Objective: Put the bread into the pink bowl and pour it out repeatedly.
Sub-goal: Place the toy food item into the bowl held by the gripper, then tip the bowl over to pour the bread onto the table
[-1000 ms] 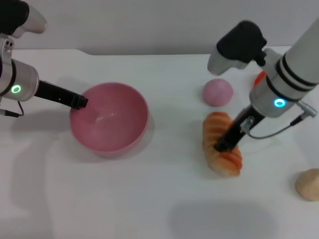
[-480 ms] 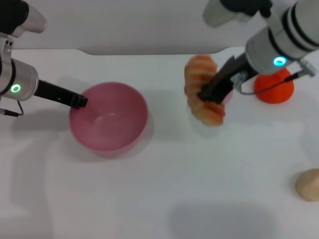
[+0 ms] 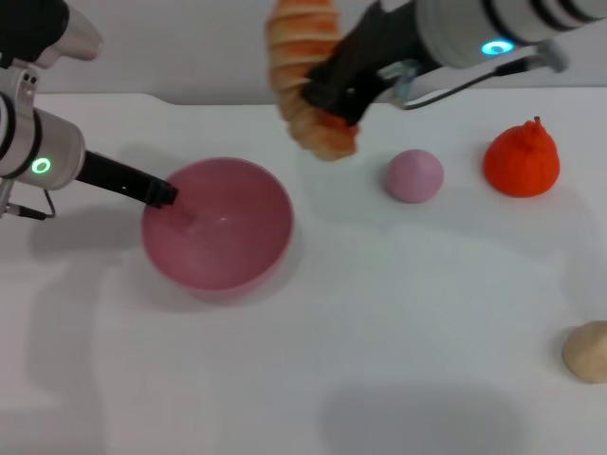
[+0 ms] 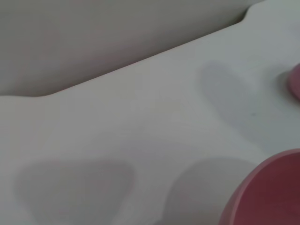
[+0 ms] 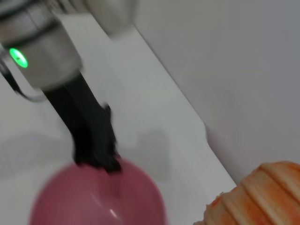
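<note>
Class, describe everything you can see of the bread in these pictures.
The bread is a long ridged loaf, striped orange and cream, apparently a toy. It hangs in the air, roughly upright, its top cut off by the head view's edge. The right gripper is clamped on its lower half. It is above the table, beyond and right of the pink bowl, not yet over it. Nothing else touches it. The right wrist view shows one ridged end.

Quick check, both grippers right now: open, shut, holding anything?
Left gripper: shut on the pink bowl, gripping its rim.
Right gripper: shut on the bread, held in the air off the table.
</note>
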